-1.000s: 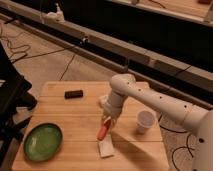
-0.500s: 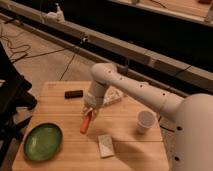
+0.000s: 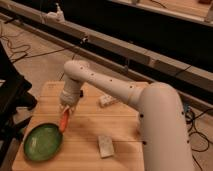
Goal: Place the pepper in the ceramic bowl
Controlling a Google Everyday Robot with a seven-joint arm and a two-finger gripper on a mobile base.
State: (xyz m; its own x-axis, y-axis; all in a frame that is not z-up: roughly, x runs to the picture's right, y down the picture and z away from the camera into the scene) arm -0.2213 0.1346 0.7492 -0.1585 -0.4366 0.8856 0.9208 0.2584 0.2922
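Camera view | hand [image 3: 66,111] carried pepper [image 3: 64,120] left | now at ceramic bowl [image 3: 44,142] rim

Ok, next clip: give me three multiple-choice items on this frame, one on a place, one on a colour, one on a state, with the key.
1. Where is the pepper?
A. lying in the bowl's centre
B. hanging from the end effector by the bowl's right rim
C. beside the pale block

2. What colour is the ceramic bowl?
A. green
B. white
C. blue

3. What is the end effector doing?
A. open above the block
B. parked off the table
C. shut on the pepper

Key: 1 B, the pepper dangles below the end effector at the rim. 2 A, the glaze is green. 3 C, the pepper hangs from it, off the wooden table; the pale block lies apart.
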